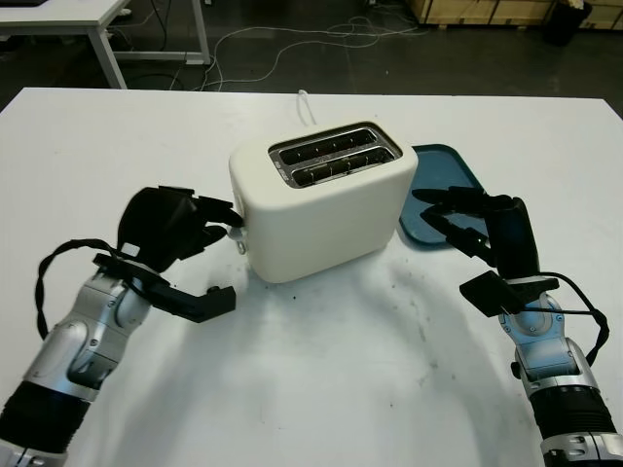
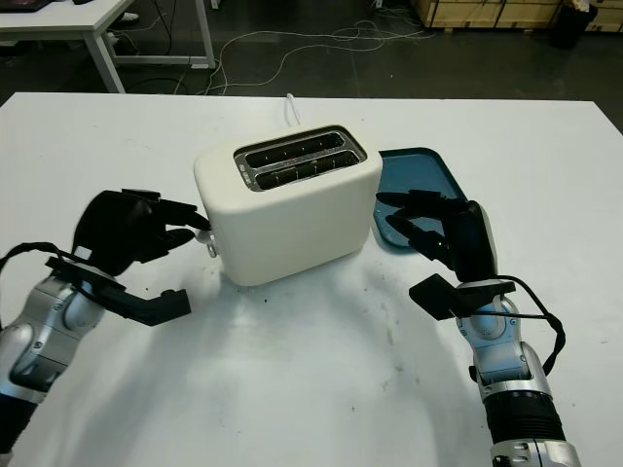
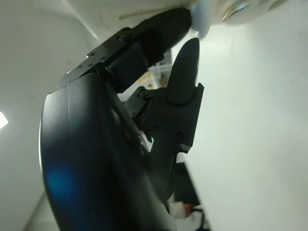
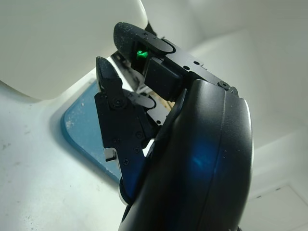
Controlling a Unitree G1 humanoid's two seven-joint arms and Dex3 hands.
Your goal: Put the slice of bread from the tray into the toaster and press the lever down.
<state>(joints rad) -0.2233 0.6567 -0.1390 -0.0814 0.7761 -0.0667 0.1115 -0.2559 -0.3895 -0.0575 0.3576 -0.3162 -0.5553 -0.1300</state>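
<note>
Two hands flank toaster (image 1: 321, 199): left hand (image 1: 180, 226) fingertips on lever (image 1: 237, 233), right hand (image 1: 467, 222) released over tray (image 1: 443, 165).

A cream-white, rounded two-slot toaster (image 1: 321, 199) stands upright near the middle of the white table, turned at a slight angle, its two dark metal-edged slots facing up; whether bread sits inside them cannot be told. Its small white lever (image 1: 237, 220) sticks out of the left end face. Just beside the toaster's right end lies a flat dark-blue plastic tray (image 1: 443, 190) with rounded corners.
</note>
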